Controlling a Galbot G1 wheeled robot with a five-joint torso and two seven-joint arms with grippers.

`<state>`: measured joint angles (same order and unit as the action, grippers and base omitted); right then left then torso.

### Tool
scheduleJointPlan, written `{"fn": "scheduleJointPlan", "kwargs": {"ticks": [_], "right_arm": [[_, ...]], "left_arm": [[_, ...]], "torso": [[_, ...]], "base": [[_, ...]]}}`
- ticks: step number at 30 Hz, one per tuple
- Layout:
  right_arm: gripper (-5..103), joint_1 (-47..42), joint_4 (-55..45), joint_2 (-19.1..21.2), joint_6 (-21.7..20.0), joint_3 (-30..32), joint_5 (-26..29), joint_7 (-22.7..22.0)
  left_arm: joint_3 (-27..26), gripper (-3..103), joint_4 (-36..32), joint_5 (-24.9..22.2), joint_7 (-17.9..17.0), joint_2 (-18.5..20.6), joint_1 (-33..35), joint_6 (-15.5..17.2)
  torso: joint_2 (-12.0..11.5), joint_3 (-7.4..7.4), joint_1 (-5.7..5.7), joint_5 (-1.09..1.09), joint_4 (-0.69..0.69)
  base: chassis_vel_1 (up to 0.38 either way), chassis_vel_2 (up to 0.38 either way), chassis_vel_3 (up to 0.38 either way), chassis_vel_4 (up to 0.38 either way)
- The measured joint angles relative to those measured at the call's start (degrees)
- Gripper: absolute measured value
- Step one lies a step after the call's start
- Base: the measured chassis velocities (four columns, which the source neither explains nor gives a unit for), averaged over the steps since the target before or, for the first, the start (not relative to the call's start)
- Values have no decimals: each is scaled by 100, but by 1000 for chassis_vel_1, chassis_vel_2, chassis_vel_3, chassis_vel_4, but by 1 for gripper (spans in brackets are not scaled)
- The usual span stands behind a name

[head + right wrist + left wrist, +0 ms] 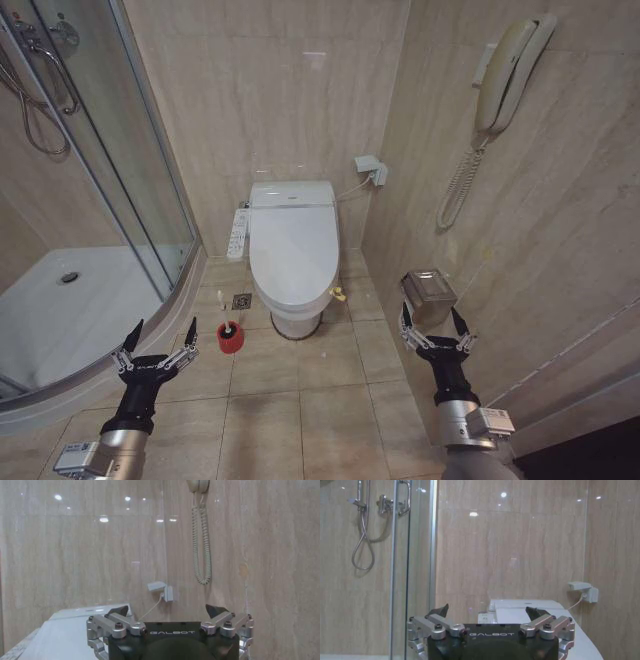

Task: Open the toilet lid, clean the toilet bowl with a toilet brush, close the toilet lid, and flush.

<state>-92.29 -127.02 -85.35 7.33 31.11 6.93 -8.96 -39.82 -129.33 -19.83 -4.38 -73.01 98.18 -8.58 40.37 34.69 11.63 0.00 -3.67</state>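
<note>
Here, both pairs of fingers are spread wide and grasp nothing. The left gripper (158,336) hovers over the tiled floor (300,410) beside the curved shower tray (60,320); the right gripper (436,325) hangs near the right wall, just below a metal paper holder (428,292). Each gripper has two dark pointed fingers, four in all.

Between the two arms and farther off stands one toilet. The toilet lid (293,250) lies closed over the toilet bowl (297,320), of which the pedestal shows at the floor. A small yellow loop (339,294) pokes out at the lid's right edge. One long white button panel (237,232) sits along the toilet's left side. One toilet brush (230,337) stands in its red holder cup on the floor, to the left of the pedestal and a little ahead of the left gripper.

The head view takes in the floor, brush and a wall telephone (510,75) with its coiled cord. The left wrist view looks over the spread left gripper (490,613) to the lid (530,615), the glass shower door (412,570) and one shower hose (362,543). The right wrist view looks past the right gripper (170,612) to the coiled cord (202,543) and a small wall socket box (162,590).
</note>
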Motion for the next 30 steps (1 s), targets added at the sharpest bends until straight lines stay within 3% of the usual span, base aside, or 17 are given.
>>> {"fn": "scheduleJointPlan", "kwargs": {"ticks": [30], "right_arm": [[100, 0, 0, 0, 0, 0, 0, 0]], "left_arm": [[0, 100, 0, 0, 0, 0, 0, 0]], "torso": [[0, 0, 0, 0, 0]], "base": [[0, 0, 0, 0]]}}
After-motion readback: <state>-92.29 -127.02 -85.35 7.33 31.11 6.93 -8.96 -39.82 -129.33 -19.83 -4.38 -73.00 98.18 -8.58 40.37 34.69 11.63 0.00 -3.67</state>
